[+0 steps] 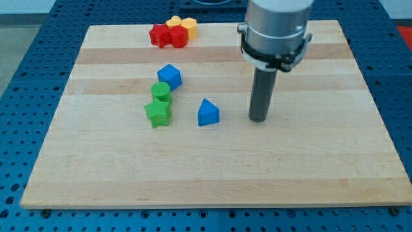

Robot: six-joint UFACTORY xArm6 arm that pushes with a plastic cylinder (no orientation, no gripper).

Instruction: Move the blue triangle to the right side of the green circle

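The blue triangle (pixel 208 113) lies near the middle of the wooden board (pixel 309 167). The green circle (pixel 161 91) is to its upper left, touching a blue cube (pixel 170 76) above it and a green star (pixel 158 112) below it. My tip (pixel 259 118) rests on the board to the right of the blue triangle, with a gap of about one block width between them. The rod stands upright under the arm's grey body (pixel 277 26).
A cluster of blocks sits at the view's top edge of the board: a red star (pixel 159 35) and a red block (pixel 177 37), with a yellow block (pixel 174 22) and an orange-yellow block (pixel 189 26) behind them. A blue perforated table (pixel 26 96) surrounds the board.
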